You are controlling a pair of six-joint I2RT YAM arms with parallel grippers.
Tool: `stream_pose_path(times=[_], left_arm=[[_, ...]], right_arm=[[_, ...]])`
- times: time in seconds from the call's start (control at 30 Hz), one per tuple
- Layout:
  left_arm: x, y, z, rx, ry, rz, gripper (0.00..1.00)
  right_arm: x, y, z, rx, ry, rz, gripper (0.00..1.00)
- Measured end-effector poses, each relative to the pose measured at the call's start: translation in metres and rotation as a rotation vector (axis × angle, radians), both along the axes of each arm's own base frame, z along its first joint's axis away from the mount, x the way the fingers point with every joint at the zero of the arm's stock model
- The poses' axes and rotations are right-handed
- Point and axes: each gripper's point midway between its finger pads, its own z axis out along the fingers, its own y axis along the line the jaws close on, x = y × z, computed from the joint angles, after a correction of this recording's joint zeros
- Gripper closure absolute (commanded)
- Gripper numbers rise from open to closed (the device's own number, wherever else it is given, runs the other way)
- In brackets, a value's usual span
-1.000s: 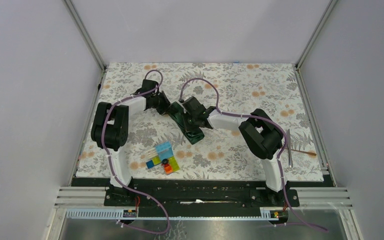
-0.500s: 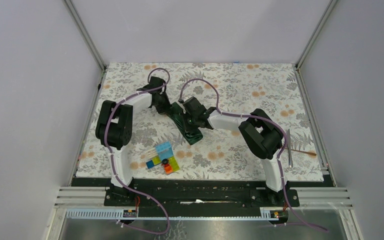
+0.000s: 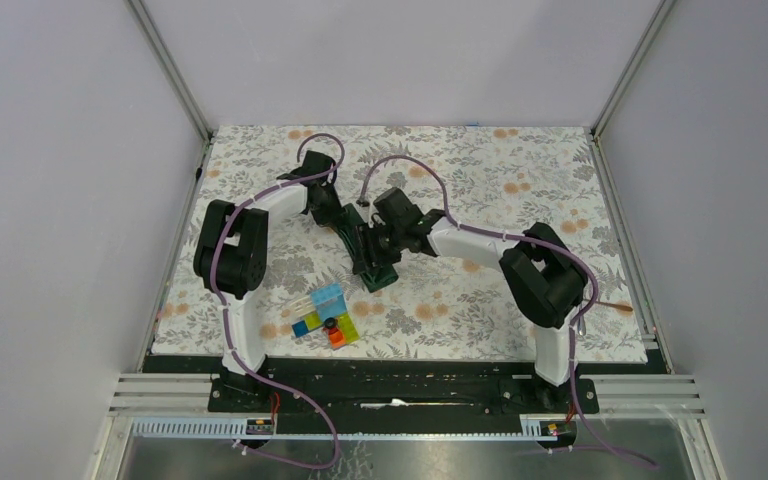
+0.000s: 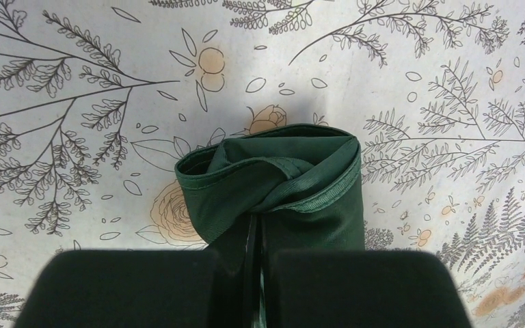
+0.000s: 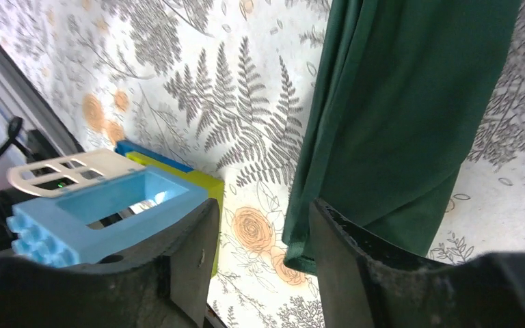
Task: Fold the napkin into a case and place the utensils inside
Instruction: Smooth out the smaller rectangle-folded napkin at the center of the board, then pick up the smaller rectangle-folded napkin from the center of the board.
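Leftward on the worktop [image 3: 260, 190], the left gripper [image 4: 256, 254] has crept a little toward the centre since a second ago. Its fingers are pressed tight together, pinching the folded far end of the napkin [image 4: 284, 188]. The plastic blocks [image 3: 325, 315] by the near edge have not shifted.

At the centre, the napkin is a narrow dark green strip. It now runs more squarely toward the near edge and looks shorter and more bunched than it did a second ago.

Just right of it comes the main change: the right gripper [image 5: 263, 263] was closed a second ago and now has its fingers spread. Only the cloth's near corner and the floral covering show between them, so it has let the fold go. Its elbow has also swung out toward the right edge.

That release suggests this fold is set and the right arm is free for the next crease or a pickup.

The utensils [image 3: 615, 305] lie untouched by the right edge, well apart from the cloth. The silver one is now mostly hidden behind the arm, so nothing has been put inside yet.
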Motion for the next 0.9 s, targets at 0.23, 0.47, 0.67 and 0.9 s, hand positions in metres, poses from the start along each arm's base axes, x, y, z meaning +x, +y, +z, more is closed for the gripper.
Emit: stream_pose_path(times=[0.23, 0.47, 0.67, 0.9], left_arm=[[0.001, 0.001, 0.0, 0.008, -0.008, -0.001, 1.0], [0.001, 0.001, 0.0, 0.009, -0.01, -0.002, 1.0], [0.001, 0.001, 0.001, 0.008, -0.01, -0.002, 1.0], [0.001, 0.001, 0.001, 0.008, -0.01, -0.002, 1.0]], right_arm=[[0.036, 0.008, 0.037, 0.093, -0.032, -0.058, 0.59], [0.06, 0.023, 0.019, 0.118, -0.061, -0.078, 0.45], [0.036, 0.016, -0.028, -0.052, -0.16, -0.006, 0.39], [0.028, 0.024, -0.035, -0.179, -0.357, 0.051, 0.37]])
